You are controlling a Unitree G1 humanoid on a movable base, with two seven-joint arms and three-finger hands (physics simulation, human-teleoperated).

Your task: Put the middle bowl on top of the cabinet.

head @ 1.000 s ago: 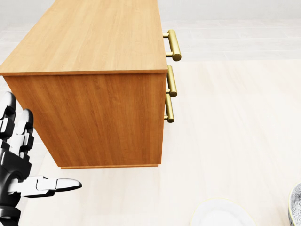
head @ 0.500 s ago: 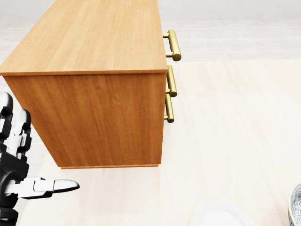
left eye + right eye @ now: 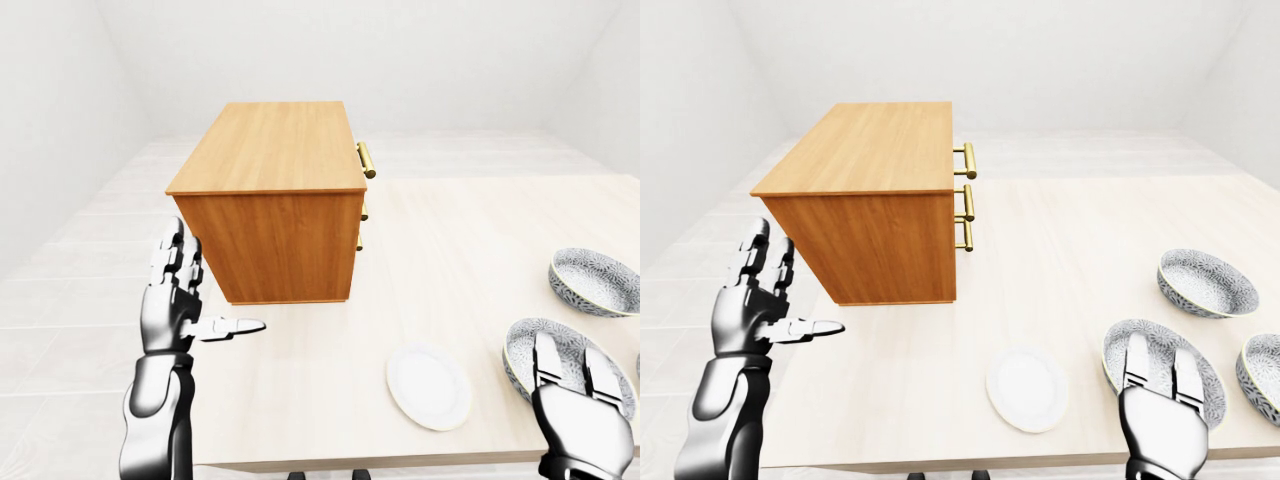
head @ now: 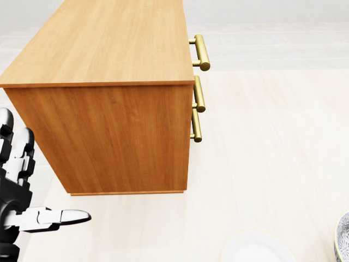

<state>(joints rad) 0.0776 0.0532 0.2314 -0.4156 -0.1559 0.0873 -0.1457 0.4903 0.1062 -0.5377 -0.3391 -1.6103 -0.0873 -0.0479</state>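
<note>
Wood-grain cabinet (image 3: 880, 150), brass handles (image 3: 967, 160) on its right face, stands at upper left of the pale tabletop (image 3: 1070, 250). Patterned bowls lie at right, well apart from the cabinet: upper bowl (image 3: 1206, 283), lower bowl (image 3: 1155, 355), edge bowl (image 3: 1265, 365). White plate (image 3: 1028, 388) lies left of the lower bowl. Right hand (image 3: 1160, 410): fingers straight, spread, overlapping the lower bowl's bottom rim, gripping nothing. Left hand (image 3: 750, 305): raised, spread, empty.

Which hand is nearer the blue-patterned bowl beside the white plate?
Right. The right hand overlaps the lower rim of the blue-patterned ceramic bowl in the right-eye view; left hand far left, by the wooden cabinet.
</note>
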